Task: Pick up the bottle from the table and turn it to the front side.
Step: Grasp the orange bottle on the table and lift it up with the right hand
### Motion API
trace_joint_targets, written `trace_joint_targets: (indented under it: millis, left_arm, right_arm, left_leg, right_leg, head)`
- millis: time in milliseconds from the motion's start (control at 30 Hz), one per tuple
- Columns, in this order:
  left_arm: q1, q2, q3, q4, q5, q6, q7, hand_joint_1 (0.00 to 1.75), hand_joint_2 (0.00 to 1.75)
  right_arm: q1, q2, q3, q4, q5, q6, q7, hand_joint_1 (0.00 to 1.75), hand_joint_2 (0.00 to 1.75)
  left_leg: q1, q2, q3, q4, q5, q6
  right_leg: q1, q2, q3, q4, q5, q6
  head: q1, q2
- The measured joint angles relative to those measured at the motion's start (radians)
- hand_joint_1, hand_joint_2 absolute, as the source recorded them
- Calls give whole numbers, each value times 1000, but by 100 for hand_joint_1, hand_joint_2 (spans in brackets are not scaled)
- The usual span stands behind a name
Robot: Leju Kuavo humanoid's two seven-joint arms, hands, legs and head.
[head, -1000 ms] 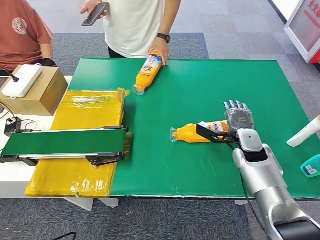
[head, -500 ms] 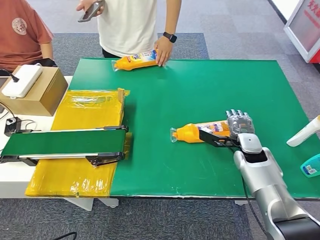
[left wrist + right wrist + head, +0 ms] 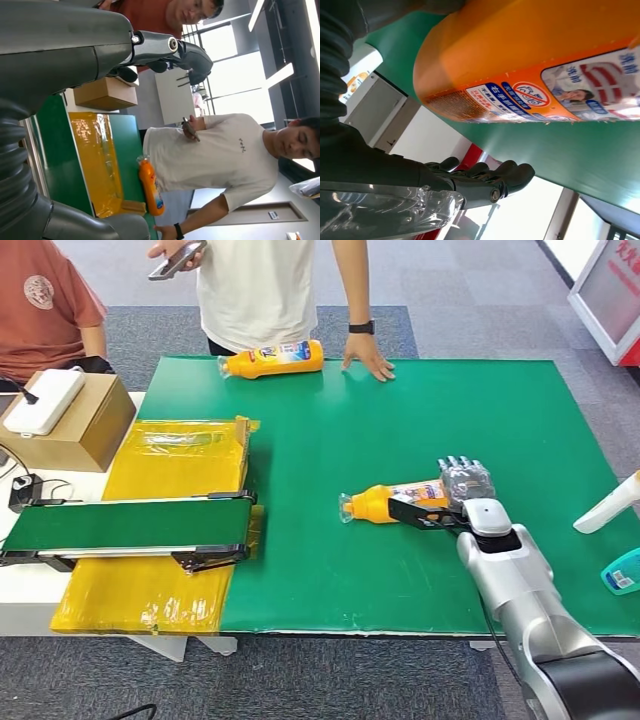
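Note:
An orange bottle [image 3: 385,503] with a printed label lies on its side on the green mat [image 3: 423,420], cap end pointing left. My right hand [image 3: 464,485] is at the bottle's base end, fingers behind it and the thumb stretched along its near side. In the right wrist view the bottle [image 3: 531,60] is very close, and the dark fingers [image 3: 490,182] stand apart from it with green mat between. My left hand [image 3: 162,47] is held off the table with fingers extended and nothing in it.
A second orange bottle [image 3: 272,358] lies at the mat's far edge, beside a standing person's hand [image 3: 370,355]. A small conveyor [image 3: 128,525] and yellow sheet [image 3: 173,455] lie to the left, with a cardboard box [image 3: 72,420] beyond. A white spray bottle [image 3: 607,505] sits at the right edge.
The person slid the second bottle left along the far edge and let go of it. My right hand shifted slightly left along the near bottle.

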Motion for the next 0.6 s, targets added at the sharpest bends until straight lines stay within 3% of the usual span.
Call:
trace_joint_targets:
  millis: [600]
  left_arm:
    - [0, 7, -20, 0, -3, 2, -9, 0, 175]
  right_arm:
    - [-53, 12, 10, 118, 12, -17, 10, 0, 175]
  left_leg:
    - [0, 0, 0, 0, 0, 0]
  right_leg:
    - [0, 0, 0, 0, 0, 0]
  head:
    - [0, 0]
